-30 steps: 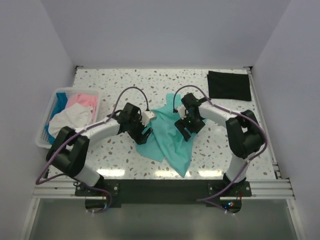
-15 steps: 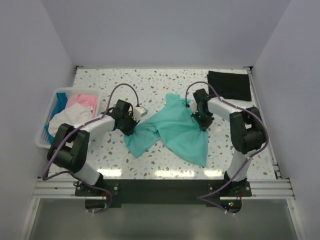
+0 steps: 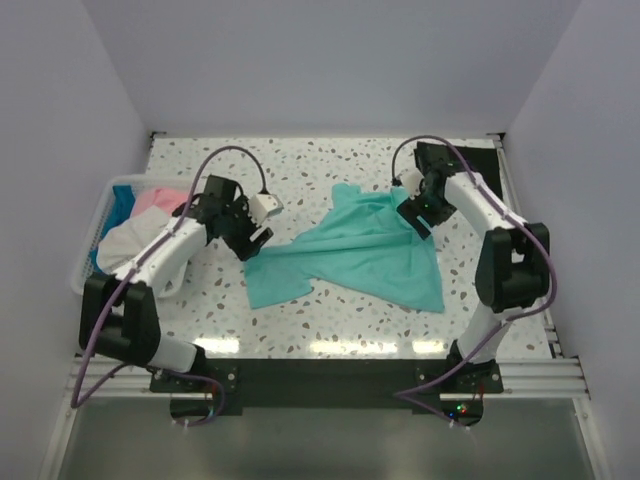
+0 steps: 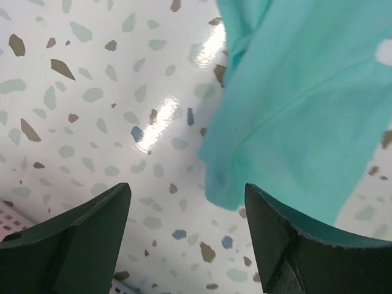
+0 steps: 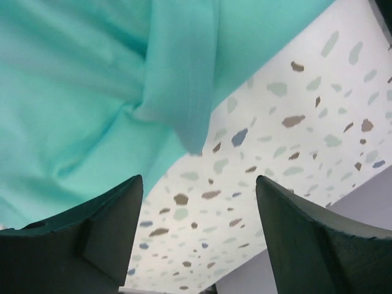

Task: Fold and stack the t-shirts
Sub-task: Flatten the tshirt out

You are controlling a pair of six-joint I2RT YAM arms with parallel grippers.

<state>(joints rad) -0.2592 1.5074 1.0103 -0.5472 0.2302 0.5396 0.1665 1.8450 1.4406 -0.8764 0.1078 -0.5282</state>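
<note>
Both arms had swung outward since a second before. The teal-green t-shirt, then bunched into a narrow crumple between them, now lay drawn out into a broad, flattish shape across the middle of the table. Its cloth was soft and matte, creased in long diagonal folds. One corner reached toward the right front and a blunt flap lay at the left front.

The left end effector hung just beside the shirt's left end, released, its jaws spread wide. In the left wrist view its dark, wedge-shaped fingers framed only speckled terrazzo, with a rounded teal hem just beyond them. The right end effector sat over the shirt's far right edge, likewise released. Its fingers stood apart with nothing between them, over a rolled ridge of teal fabric and glossy, chip-flecked tabletop.

A black t-shirt lay flat as a neat rectangle in the far right corner, partly hidden by the right arm. The white slatted plastic basket at the left edge held a pink t-shirt, a white t-shirt and a bright blue t-shirt in a loose heap.
</note>
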